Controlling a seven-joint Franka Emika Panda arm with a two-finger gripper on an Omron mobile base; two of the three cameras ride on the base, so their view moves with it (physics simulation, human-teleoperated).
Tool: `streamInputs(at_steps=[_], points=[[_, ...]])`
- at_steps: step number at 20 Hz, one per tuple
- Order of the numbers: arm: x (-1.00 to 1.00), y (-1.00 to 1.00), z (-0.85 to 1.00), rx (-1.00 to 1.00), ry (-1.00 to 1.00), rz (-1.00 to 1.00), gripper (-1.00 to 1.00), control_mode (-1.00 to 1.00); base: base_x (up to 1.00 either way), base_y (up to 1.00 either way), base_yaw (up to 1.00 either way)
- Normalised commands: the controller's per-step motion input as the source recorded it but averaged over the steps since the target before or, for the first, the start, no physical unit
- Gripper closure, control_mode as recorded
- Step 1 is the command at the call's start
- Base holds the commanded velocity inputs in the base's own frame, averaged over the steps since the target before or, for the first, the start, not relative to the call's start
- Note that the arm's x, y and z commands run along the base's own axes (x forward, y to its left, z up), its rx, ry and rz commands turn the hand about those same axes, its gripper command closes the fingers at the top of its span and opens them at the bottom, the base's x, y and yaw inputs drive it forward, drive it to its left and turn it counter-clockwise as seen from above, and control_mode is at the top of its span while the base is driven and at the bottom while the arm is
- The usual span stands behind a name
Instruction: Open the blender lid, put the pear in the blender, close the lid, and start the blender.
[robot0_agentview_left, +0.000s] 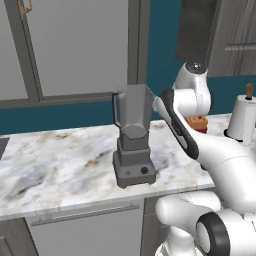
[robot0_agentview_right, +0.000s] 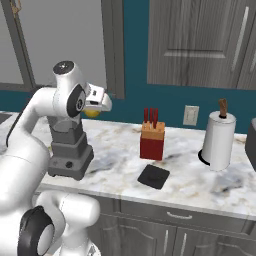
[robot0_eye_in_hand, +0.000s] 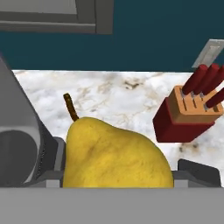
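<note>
My gripper is shut on the yellow pear, whose dark stem points up and to the left. From the right base, the pear hangs under the hand, just right of the blender's jar and above the counter. The grey blender stands on the marble counter with its jar top uncovered. Its jar wall fills the left edge of the hand view. The blender lid, a flat black square, lies on the counter in front of the knife block. My arm hides the upper part of the blender's jar in the right base view.
A red knife block stands right of the blender. Farther right is a paper towel roll on its holder. A window and grey cabinets line the back wall. The marble counter stretches to the left of the blender.
</note>
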Motion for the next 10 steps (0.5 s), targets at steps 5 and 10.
streamInputs(at_steps=[5, 10], points=[[-0.02, 0.33, 1.00, 0.00, -0.13, -0.01, 1.00, -1.00, 0.00, 0.00, 0.00], [-0.01, 0.39, 1.00, 0.00, -0.14, 0.00, 1.00, -1.00, 0.00, 0.00, 0.00]])
